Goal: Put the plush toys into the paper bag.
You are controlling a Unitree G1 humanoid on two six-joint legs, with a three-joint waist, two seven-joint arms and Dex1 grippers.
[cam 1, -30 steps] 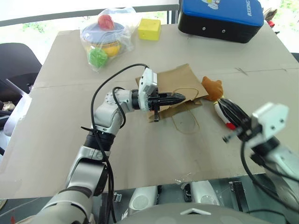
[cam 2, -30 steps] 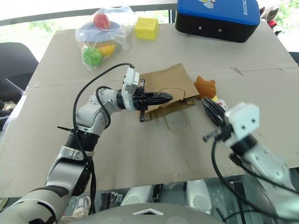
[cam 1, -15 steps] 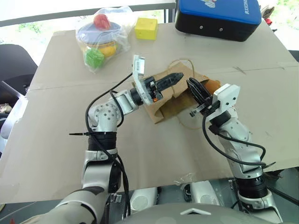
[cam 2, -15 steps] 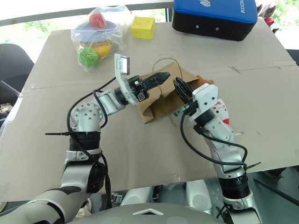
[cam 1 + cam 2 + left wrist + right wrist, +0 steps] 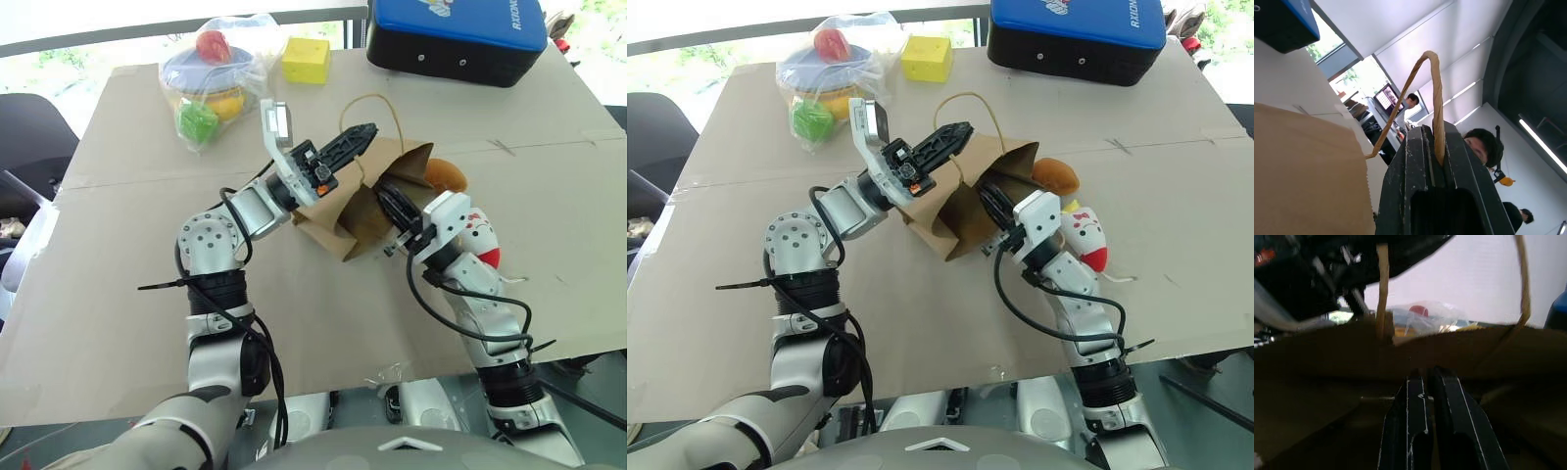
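Bag-opening step: paper bag (image 5: pixel 364 201) handle (image 5: pixel 1433 93) is pinched by closed left gripper (image 5: pixel 355 139). Closed, empty right gripper (image 5: pixel 986 200) is pushed into mouth; plush toys (image 5: pixel 1070 203) must be grasped next.

Left pincer (image 5: pixel 364 132) pinches handle, lifts paper bag (image 5: pixel 377 191) open; right pincer (image 5: pixel 387 196) inside mouth.

Brown paper bag (image 5: pixel 362 191), orange-brown bear plush (image 5: pixel 446 174), white red-tipped cat plush (image 5: pixel 477 238)

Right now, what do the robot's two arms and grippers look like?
Both arms are jointed silver-grey metal with round black-trimmed joints and loose black cables looping alongside. Each wrist carries a white boxy camera housing. The left gripper and the right gripper each have two slim black fingers with ridged edges, tapering to points.
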